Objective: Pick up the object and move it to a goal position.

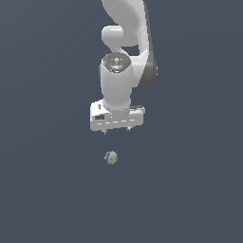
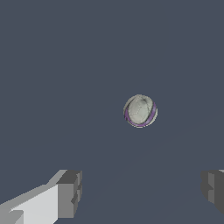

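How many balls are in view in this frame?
1. The small mottled ball lies alone on the dark surface, just below the open pincer in the exterior view, untouched; the wrist view shows it too. Nothing seems hidden.

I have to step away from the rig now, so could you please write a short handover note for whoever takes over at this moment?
Gripper: open, holding nothing, pointing down above the ball.
Ball: lies by itself on the dark surface, below the gripper in the exterior view. In the wrist view the ball sits clear of both fingertips, not between them.
Done: nothing grasped yet.
Left: line up over the ball, come down, close on it, lift it and carry it to the goal. No goal marker shows in either view.
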`<action>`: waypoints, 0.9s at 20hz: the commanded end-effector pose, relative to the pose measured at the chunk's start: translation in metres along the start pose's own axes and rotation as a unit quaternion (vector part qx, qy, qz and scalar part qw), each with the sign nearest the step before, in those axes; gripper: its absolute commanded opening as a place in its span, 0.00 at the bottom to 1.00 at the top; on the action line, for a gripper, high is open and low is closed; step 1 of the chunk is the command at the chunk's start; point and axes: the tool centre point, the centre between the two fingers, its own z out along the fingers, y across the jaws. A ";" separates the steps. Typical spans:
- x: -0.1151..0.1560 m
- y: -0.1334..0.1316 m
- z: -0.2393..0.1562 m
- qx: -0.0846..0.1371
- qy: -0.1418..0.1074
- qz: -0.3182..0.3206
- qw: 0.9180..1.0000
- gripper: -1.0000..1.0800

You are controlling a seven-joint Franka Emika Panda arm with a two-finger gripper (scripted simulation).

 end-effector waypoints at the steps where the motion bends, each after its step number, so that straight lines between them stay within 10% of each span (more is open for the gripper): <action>1: 0.003 0.002 0.005 0.000 -0.001 -0.025 1.000 0.96; 18: 0.029 0.019 0.050 0.004 -0.006 -0.244 0.970 0.96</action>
